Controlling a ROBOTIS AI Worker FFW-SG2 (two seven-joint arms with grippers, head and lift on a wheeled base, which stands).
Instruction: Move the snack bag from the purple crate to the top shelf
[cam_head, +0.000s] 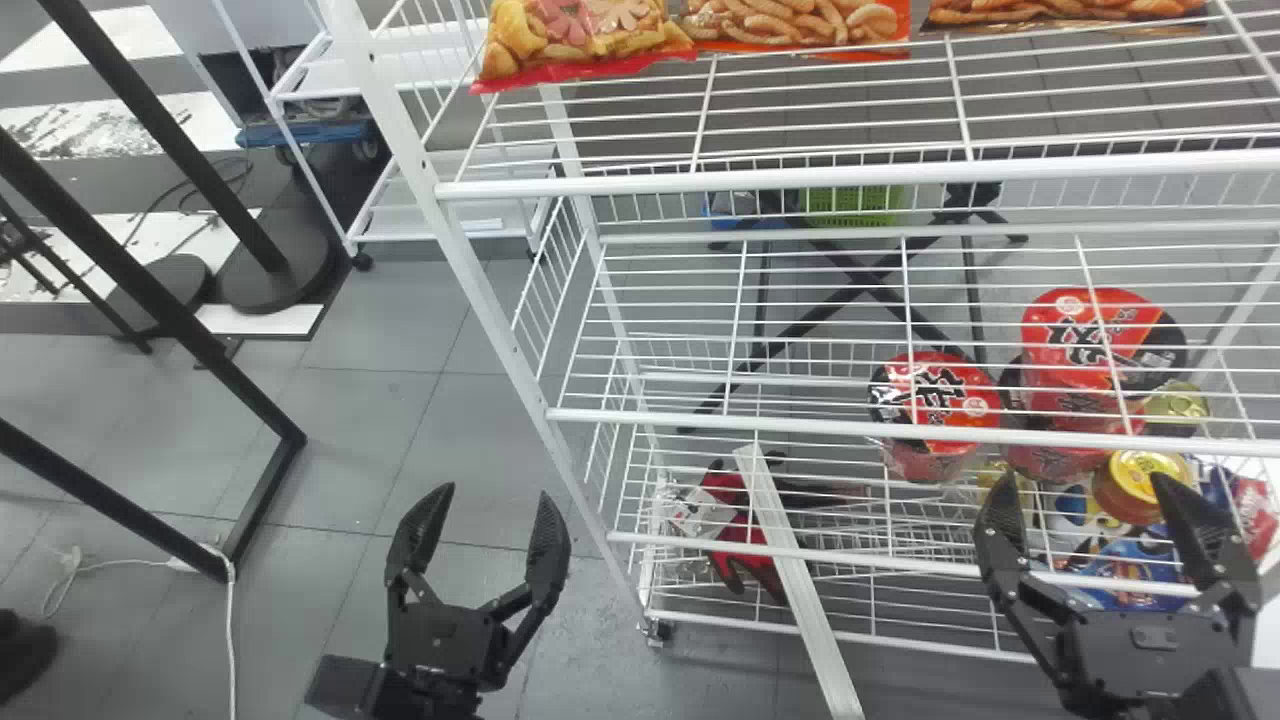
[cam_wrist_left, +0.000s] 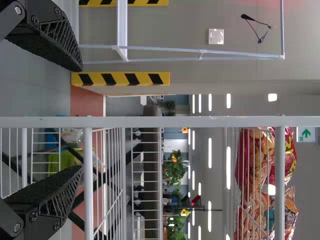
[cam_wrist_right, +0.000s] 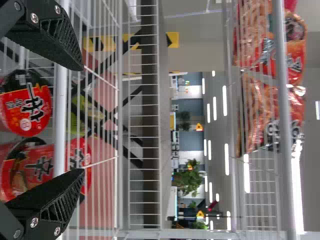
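"where's the snack bag?"

"three bags lie in a row on the rack's top shelf. which is ours, i can't tell."

"either gripper holding one?"

"no. left gripper, by the rack's left end: fingers spread, nothing between. right gripper, in front of the rack's right part: same."

"so are we done?"

"if ours is up there, i'd say the placing is done, with only the arms to back off. if not, the whole carry from the crate is left. i can't settle which."
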